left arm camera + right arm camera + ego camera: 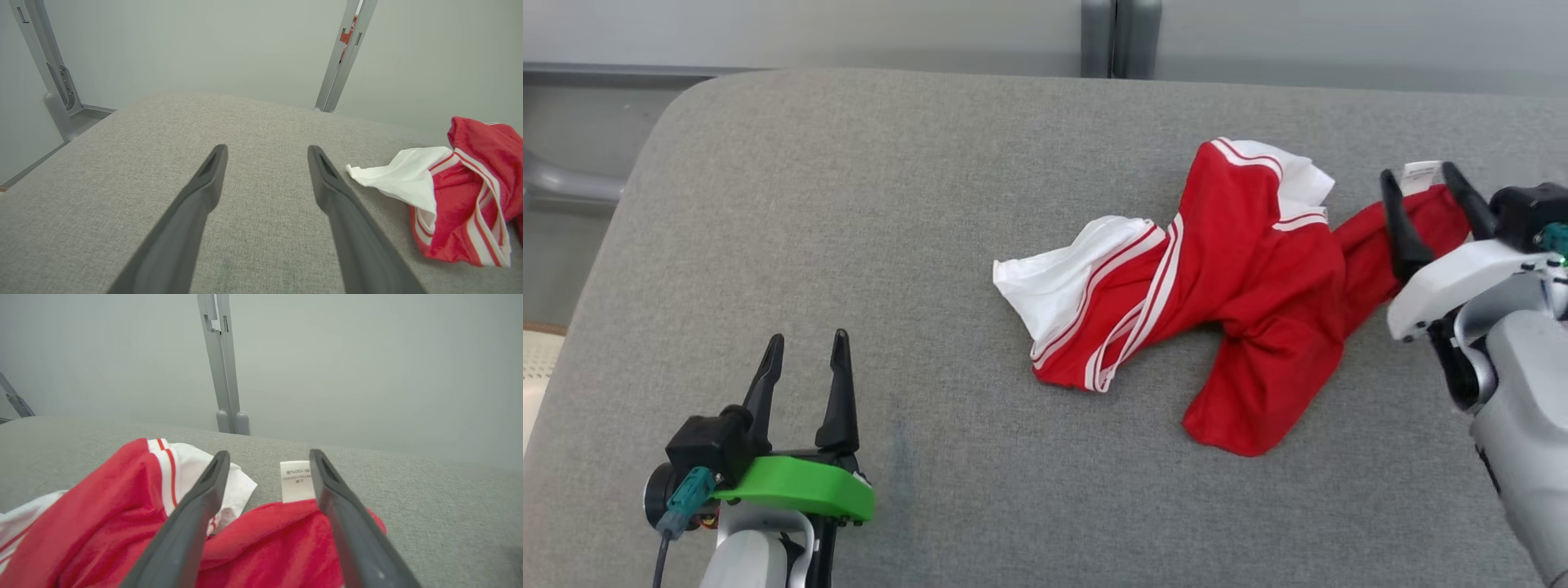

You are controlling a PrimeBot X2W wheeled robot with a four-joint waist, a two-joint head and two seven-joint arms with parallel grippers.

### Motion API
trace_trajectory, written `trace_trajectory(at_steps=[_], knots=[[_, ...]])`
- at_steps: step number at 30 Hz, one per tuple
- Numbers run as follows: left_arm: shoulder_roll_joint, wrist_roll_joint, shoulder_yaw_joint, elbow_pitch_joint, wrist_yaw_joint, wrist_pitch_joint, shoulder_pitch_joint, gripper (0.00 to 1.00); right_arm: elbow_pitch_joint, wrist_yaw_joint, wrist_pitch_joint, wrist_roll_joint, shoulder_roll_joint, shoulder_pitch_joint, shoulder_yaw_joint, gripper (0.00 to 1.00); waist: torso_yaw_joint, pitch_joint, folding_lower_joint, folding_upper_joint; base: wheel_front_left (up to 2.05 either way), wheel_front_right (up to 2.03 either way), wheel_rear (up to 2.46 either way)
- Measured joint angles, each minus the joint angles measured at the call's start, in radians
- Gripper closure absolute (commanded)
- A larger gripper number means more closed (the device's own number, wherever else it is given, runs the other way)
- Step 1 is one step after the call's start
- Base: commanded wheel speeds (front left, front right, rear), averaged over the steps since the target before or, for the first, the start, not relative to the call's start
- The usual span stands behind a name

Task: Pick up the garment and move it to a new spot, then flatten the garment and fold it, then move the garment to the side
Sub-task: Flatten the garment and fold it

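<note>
The garment (461, 196) runs off my left wrist view's right edge. Its label (296, 481) has print too small to read. My right claw (268, 452) hides part of the red end.

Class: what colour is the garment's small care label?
The label is white with dark print; right wrist view.

We list one padded surface (890, 245) of grey woven cloth, rounded at its far left corner, with a faint dark smudge (900, 457) on its near left part. Behind the far edge we note a pale grey wall (768, 28) and an upright grey metal post (1121, 37) — twin-railed. At far left we note a second grey post (47, 65) — slanted, joined to a low rail.
</note>
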Motion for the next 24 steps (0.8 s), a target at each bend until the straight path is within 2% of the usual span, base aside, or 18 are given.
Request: trace_trajectory(at_steps=[7, 11, 18, 24], knots=[[-0.001, 0.002, 0.007, -0.007, 0.004, 0.000, 0.030, 0.00, -0.208, 0.000, -0.013, 0.013, 0.069, 0.193, -0.028, 0.00, -0.060, -0.063, 0.0000, 0.0000, 0.00, 0.00, 0.00], [-0.001, 0.001, 0.010, -0.007, 0.005, 0.000, 0.055, 0.00, -0.286, 0.000, -0.014, 0.033, 0.111, 0.332, -0.053, 0.00, -0.088, -0.098, 0.0000, 0.0000, 0.00, 0.00, 0.00], [-0.001, 0.010, 0.016, -0.009, 0.005, 0.000, 0.083, 0.00, -0.368, 0.000, -0.012, 0.041, 0.178, 0.491, -0.100, 0.00, -0.130, -0.141, 0.0000, 0.0000, 0.00, 0.00, 0.00], [0.001, 0.025, 0.010, -0.010, 0.004, 0.000, 0.084, 0.00, -0.389, 0.000, 0.007, 0.026, 0.204, 0.519, -0.104, 0.00, -0.146, -0.152, 0.0000, 0.0000, 0.00, 0.00, 0.00]])
